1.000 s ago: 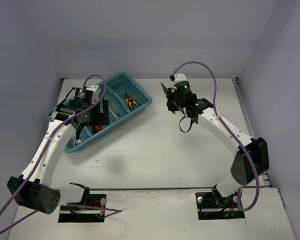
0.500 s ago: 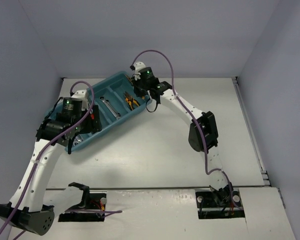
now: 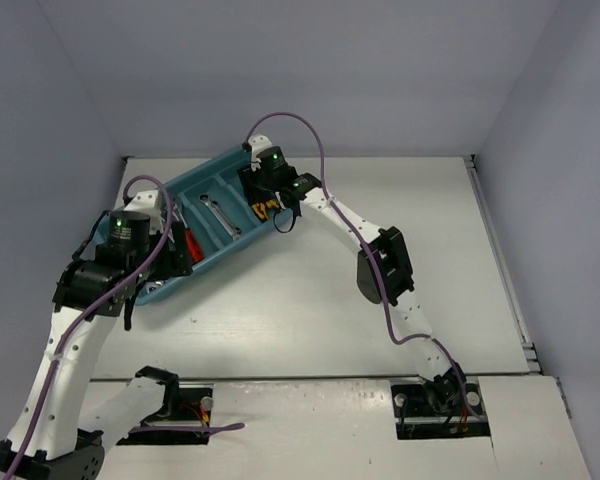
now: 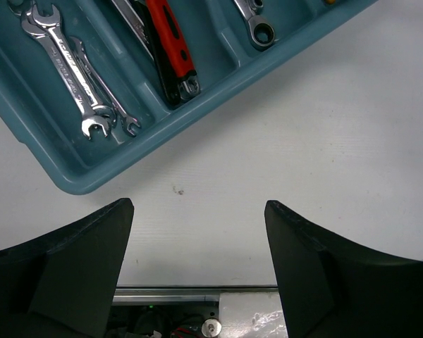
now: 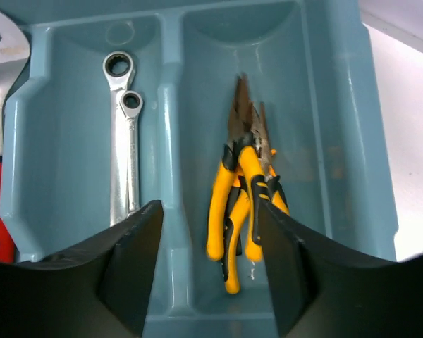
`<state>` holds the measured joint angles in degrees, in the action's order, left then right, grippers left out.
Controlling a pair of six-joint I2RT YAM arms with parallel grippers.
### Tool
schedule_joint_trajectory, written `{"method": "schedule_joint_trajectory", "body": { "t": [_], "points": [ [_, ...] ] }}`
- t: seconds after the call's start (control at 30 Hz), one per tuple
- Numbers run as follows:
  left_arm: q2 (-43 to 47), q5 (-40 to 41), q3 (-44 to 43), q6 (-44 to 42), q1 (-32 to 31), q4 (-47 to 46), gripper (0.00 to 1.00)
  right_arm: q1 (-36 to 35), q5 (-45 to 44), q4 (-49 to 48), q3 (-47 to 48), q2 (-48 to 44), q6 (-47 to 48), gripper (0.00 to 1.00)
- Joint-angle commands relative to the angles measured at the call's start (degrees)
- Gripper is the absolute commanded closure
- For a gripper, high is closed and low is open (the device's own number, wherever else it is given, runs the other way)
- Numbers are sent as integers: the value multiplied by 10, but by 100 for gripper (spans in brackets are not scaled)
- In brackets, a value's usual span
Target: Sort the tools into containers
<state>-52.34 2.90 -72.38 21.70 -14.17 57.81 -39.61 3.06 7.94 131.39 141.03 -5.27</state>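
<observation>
A tray (image 4: 92,169) lies slantwise on the far left part of the surface (image 3: 310,300). Its right end compartment holds the pliers (image 5: 243,204). The next one leftwards holds two ratchet wrenches (image 5: 123,155) side by side, the third an adjustable wrench (image 4: 170,49), and the left end compartment open-end wrenches (image 4: 77,77).

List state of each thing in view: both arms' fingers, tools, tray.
Left gripper: fingers open, empty.
Right gripper: fingers open above the pliers.
Pliers: lying in tray's end compartment.
Ratchet wrenches: flat in neighbouring compartment.
Red-handled wrench: lying in tray.
Tray: upright on table.
</observation>
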Motion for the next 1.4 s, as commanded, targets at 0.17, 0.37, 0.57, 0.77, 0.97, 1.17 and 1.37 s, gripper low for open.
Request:
{"method": "schedule_joint_trajectory", "body": {
  "t": [0.17, 0.37, 0.57, 0.77, 0.97, 1.17, 1.37],
  "points": [
    [47, 16, -31, -21, 3, 9, 28, 2, -111, -43, -92, -163, 0, 42],
    [87, 60, -49, -31, 2, 23, 28, 9, -205, -43, -287, -367, 9, 40],
    [132, 95, -41, -35, 0, 26, 28, 22, -283, -43, -507, -603, -20, 29],
    [201, 135, -18, -29, -1, 25, 20, 25, -329, -25, -699, -890, -44, 3],
    [258, 182, 6, -17, 0, 37, 7, 26, -357, 47, -758, -1065, -55, 0],
    [253, 191, 4, -26, -1, 58, 4, 25, -321, 97, -775, -1159, -48, 0],
    [258, 189, 7, 5, -1, 59, 4, 25, -261, 146, -775, -1204, -37, 0]
  ]
}}
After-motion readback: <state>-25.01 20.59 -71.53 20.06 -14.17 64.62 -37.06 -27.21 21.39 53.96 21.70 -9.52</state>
